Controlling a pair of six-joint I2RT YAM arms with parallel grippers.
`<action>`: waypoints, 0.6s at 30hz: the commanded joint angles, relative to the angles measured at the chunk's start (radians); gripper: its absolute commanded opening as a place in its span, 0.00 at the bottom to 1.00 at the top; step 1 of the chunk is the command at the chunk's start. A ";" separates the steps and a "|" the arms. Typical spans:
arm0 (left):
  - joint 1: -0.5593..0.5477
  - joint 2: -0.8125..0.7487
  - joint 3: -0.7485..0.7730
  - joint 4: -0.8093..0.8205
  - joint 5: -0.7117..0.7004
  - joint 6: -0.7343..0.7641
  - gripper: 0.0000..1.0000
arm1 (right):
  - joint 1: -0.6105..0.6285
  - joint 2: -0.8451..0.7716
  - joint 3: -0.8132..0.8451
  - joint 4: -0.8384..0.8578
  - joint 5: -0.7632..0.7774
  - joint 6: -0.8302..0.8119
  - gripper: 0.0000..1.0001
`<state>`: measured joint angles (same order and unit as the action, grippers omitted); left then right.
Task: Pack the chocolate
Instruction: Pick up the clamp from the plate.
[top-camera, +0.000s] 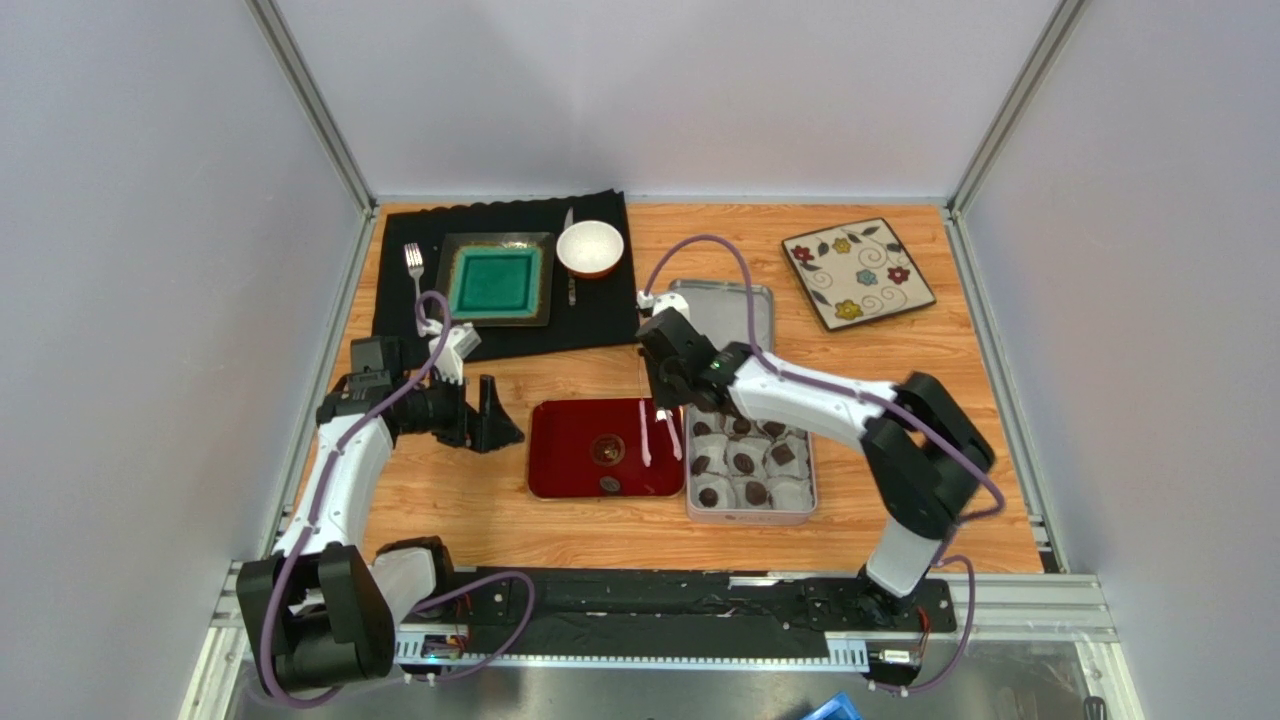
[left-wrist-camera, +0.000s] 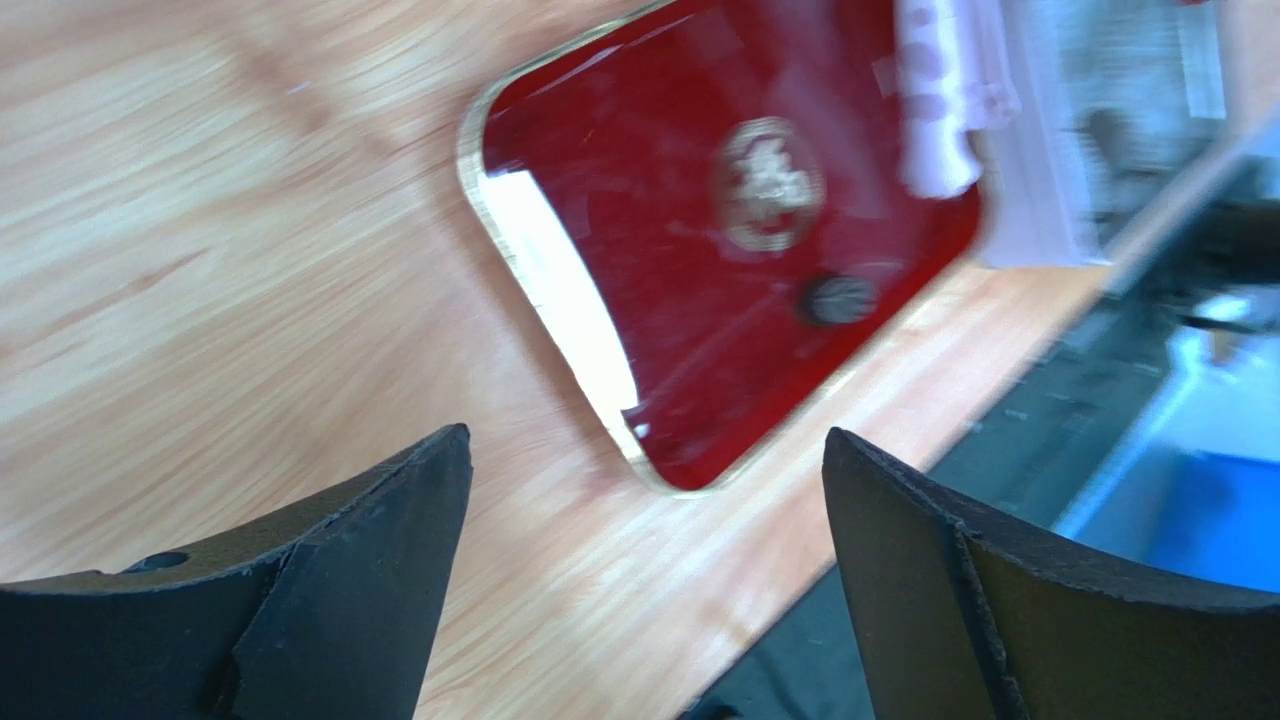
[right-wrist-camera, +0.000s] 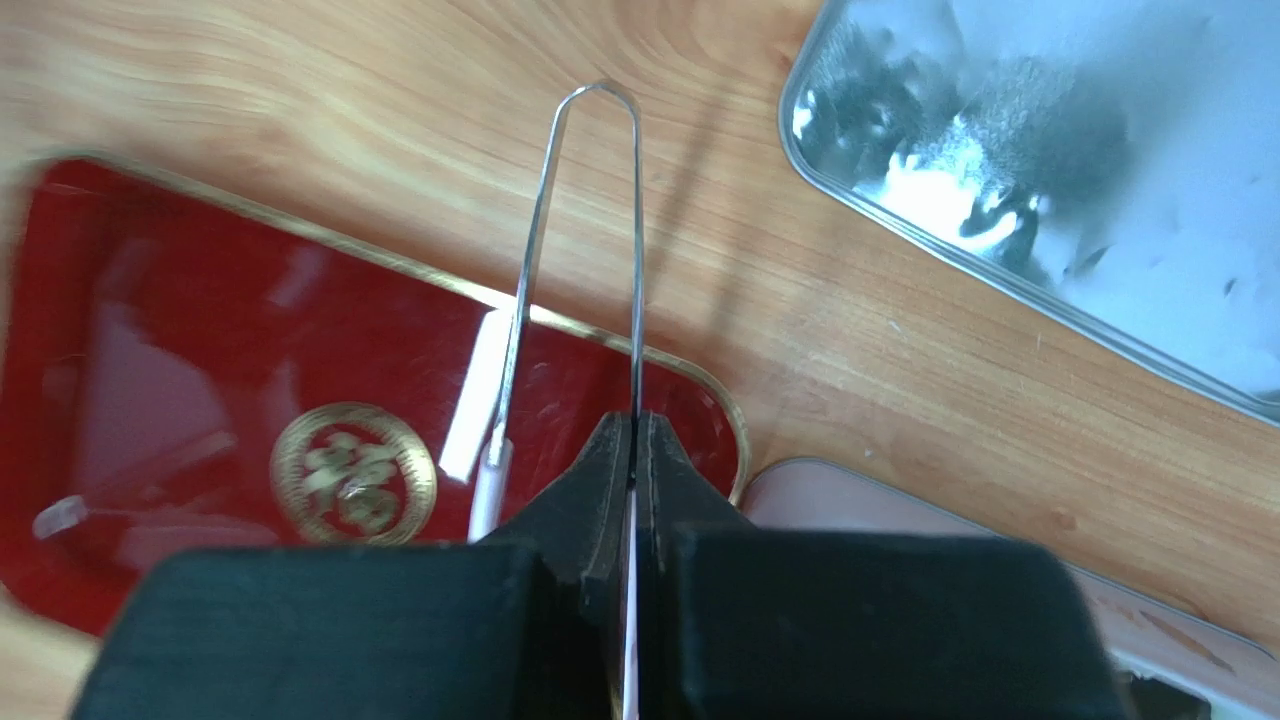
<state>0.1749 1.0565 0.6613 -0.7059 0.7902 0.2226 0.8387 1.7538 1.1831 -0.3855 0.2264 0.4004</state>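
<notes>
A single chocolate (top-camera: 610, 485) (left-wrist-camera: 837, 297) lies on the red tray (top-camera: 564, 450) (left-wrist-camera: 631, 270) (right-wrist-camera: 135, 360), near its front edge. Several more chocolates sit in white paper cups in the silver tin (top-camera: 750, 513) to the tray's right. My right gripper (top-camera: 663, 402) (right-wrist-camera: 631, 428) hangs over the tray's right end. It is shut on one arm of the thin metal tongs (top-camera: 658, 431) (right-wrist-camera: 598, 93), whose other arm with its white tip hangs free. My left gripper (top-camera: 499, 414) (left-wrist-camera: 643, 438) is open and holds nothing, above the wood left of the tray.
The tin's lid (top-camera: 723, 311) (right-wrist-camera: 1052, 165) lies behind the tin. A black mat (top-camera: 406, 308) at the back left carries a green plate (top-camera: 495, 279), a fork (top-camera: 415, 266) and a white bowl (top-camera: 589, 248). A flowered plate (top-camera: 857, 272) sits at the back right.
</notes>
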 joint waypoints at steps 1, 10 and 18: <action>0.011 0.028 0.113 -0.104 0.301 0.058 0.96 | 0.054 -0.272 -0.213 0.569 -0.016 -0.003 0.00; 0.008 0.131 0.345 -0.541 0.757 0.486 0.99 | 0.114 -0.379 -0.550 1.357 -0.027 0.119 0.00; 0.002 0.085 0.374 -0.779 0.797 0.673 0.99 | 0.120 -0.220 -0.516 1.675 -0.120 0.253 0.00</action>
<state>0.1768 1.1805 1.0370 -1.2678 1.4277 0.7456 0.9539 1.4658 0.6346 0.9520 0.1490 0.5671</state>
